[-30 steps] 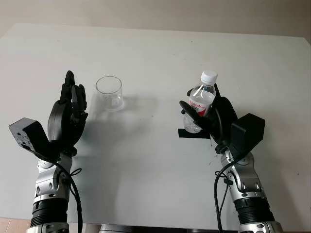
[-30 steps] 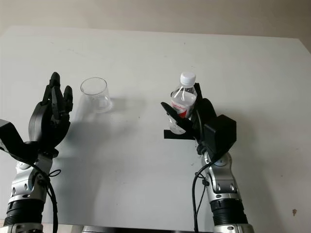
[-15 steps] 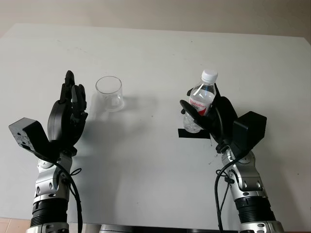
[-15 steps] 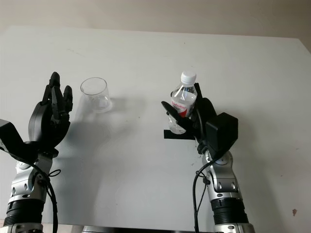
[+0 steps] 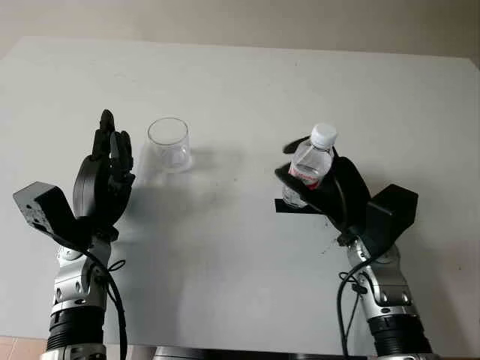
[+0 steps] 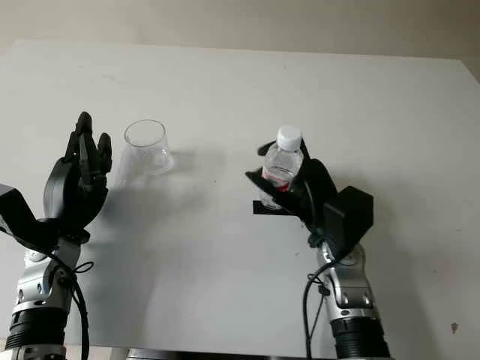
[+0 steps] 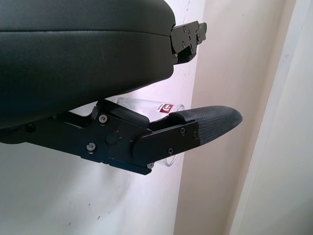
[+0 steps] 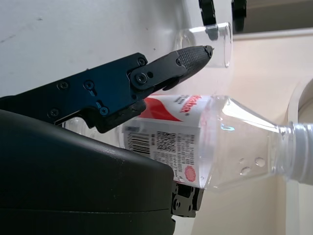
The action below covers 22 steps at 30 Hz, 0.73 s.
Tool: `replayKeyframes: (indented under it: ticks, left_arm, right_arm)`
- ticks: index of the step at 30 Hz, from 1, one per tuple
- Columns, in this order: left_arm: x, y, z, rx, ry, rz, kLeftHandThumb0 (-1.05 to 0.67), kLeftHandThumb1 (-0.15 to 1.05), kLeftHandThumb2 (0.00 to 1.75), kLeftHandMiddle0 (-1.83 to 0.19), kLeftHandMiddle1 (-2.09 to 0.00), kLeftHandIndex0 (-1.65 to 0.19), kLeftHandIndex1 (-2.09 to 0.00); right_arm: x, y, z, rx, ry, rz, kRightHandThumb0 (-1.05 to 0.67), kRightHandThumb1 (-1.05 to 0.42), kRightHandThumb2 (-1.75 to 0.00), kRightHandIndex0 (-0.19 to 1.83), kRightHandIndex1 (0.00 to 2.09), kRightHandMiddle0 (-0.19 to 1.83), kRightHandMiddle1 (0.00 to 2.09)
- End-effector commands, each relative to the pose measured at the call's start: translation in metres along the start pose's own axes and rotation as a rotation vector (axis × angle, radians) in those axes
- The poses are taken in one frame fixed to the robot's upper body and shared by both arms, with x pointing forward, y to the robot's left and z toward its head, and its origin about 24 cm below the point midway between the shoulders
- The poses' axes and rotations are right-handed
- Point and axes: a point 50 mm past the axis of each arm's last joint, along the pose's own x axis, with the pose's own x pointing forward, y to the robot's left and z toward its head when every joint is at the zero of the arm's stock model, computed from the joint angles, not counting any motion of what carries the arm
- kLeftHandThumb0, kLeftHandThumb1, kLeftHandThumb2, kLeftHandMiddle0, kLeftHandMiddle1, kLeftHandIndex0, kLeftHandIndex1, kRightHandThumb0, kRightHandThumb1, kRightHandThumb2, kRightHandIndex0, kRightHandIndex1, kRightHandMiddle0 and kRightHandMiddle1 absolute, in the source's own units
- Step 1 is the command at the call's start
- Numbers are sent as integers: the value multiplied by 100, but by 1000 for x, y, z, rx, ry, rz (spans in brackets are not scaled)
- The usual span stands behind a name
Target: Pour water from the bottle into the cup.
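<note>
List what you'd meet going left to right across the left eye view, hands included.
left hand, open and raised beside the cup → cup → bottle, still capped, with the black tape mark under it → right hand, wrapped around the bottle.

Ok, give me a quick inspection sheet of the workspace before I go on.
Surface: white table, a few small dark specks.
Job's things: clear cup upright, looks empty; capped water bottle upright, over a black mat.
Clutter: nothing seen.
Hands: right hand shut on the bottle; left hand open, raised beside the cup, apart from it.
Cables: black cables along both forearms.
Surroundings: beige wall beyond the table's far edge.
</note>
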Motion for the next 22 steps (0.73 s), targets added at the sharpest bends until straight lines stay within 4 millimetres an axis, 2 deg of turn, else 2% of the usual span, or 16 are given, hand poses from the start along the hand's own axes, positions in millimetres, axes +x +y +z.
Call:
replayKeyframes:
  ticks: [1,9,22]
  left_arm:
    - [-1,3,4,14,-13,3,-76,105,66,19,0,19,0]
    - [-3,5,3,13,-13,4,-76,105,66,19,0,19,0]
    - [-3,6,4,23,-12,4,-77,105,65,19,0,19,0]
  right_arm:
    - [-4,-3,-4,-10,3,6,-76,-91,-5,-11,9,-16,27]
    - [-6,-6,-13,-65,4,-29,-91,-91,-6,-19,0,-19,2]
    - [-13,-14,-27,-83,-6,-104,-99,-93,-6,-19,0,-19,0]
